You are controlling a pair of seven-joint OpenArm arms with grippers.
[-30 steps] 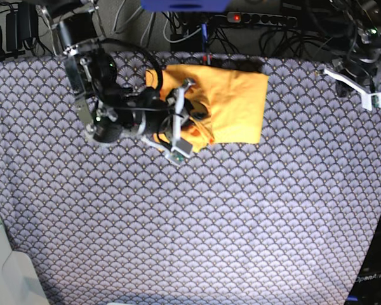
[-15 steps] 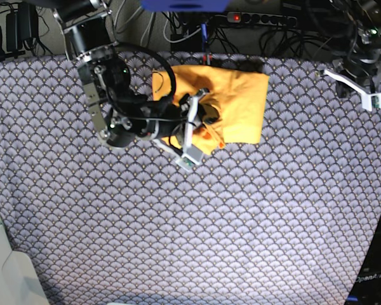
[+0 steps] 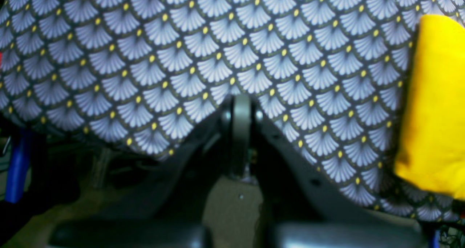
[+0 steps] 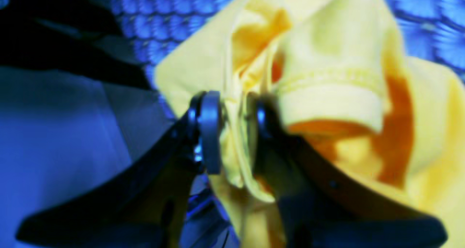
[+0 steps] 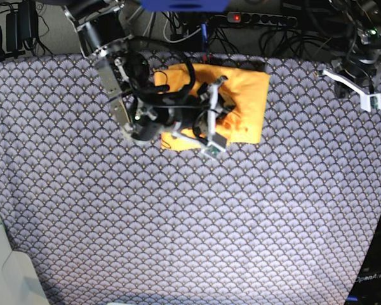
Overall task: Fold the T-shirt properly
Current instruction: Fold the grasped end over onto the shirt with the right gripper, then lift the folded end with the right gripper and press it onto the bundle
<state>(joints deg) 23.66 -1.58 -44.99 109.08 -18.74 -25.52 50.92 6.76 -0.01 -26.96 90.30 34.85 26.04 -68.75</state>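
**Right pincer on bunched shirt fabric at the table's far edge**

The right gripper (image 4: 232,131) has a bunch of cloth between its jaws, which stand slightly apart; the fabric lies in the gap but is not yet gripped, and the picture is blurred. The cloth is the plain orange-yellow short-sleeved T-shirt of thin soft fabric (image 5: 244,101), lying partly folded near the far edge of the table, with a hemmed edge (image 4: 330,77) curled up just beside the jaws. Under it lies the purple-grey fan-patterned tablecloth (image 5: 241,222). The left gripper (image 3: 238,131) is fully closed on nothing and hangs over the table's edge, well apart from the shirt. No containers appear in any view.
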